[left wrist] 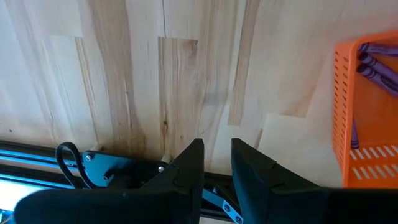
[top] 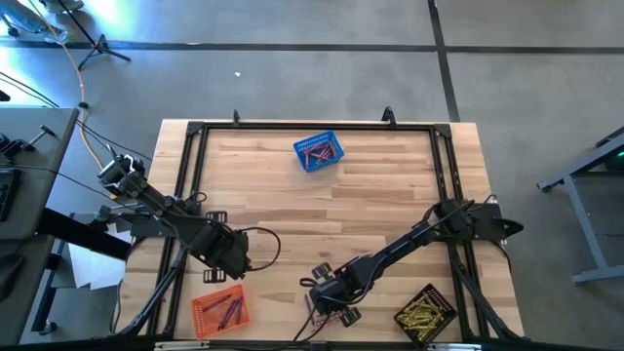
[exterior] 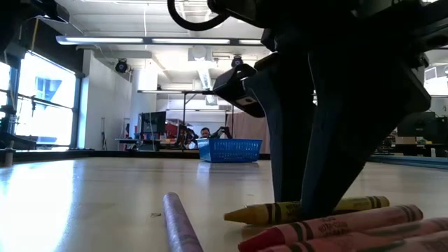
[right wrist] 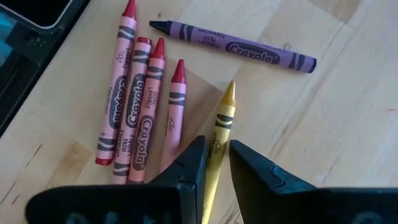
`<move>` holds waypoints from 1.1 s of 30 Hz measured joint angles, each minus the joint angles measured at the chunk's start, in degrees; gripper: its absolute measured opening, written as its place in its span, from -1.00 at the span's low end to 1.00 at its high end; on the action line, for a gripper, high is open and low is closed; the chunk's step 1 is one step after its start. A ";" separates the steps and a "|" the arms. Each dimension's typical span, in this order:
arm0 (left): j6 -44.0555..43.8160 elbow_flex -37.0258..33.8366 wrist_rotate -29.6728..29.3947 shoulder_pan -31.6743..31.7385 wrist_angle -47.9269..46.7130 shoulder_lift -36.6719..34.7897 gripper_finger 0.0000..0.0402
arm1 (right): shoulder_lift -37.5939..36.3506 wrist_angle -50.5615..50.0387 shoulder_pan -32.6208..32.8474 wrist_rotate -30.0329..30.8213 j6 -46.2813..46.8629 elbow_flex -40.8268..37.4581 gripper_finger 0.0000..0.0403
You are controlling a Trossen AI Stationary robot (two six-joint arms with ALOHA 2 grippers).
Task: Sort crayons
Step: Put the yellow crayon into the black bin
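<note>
The right gripper (right wrist: 216, 163) straddled a thin yellow paper-wrapped crayon (right wrist: 219, 138) lying on the pale wooden worktop (right wrist: 348, 118) beside four red crayons (right wrist: 140, 112). The left gripper (left wrist: 216, 163) hovered narrowly open and empty near the orange mesh basket (left wrist: 367, 112).

Paper-wrapped waxy crayons (right wrist: 143, 112) lie on a smooth, matt pale wood table (right wrist: 348, 112), near a perforated orange plastic basket (left wrist: 367, 112).

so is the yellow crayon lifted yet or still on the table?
On the table. Yellow crayon lies flat on the wood, its middle between the right gripper fingers; a grip cannot be confirmed.
</note>
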 joint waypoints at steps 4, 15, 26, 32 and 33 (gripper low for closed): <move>0.01 0.00 0.00 0.02 -0.01 0.00 -0.67 | 0.02 0.00 -0.42 0.62 0.46 -0.02 -0.74; -0.51 0.00 -0.07 0.02 0.01 0.00 -0.67 | 0.11 0.58 -4.64 -0.61 5.62 -0.08 -0.93; -1.34 0.00 -0.17 0.07 -0.06 0.00 -0.67 | -7.08 -8.54 -5.84 -5.82 7.96 -0.24 -0.97; -1.34 0.00 -0.61 0.13 -0.10 0.00 -0.67 | -12.65 -18.55 -3.73 -5.40 11.77 -0.22 -0.97; -1.34 0.00 -0.63 0.13 -0.21 0.00 -0.67 | -13.24 -20.30 -2.84 -5.43 13.22 -0.22 -0.97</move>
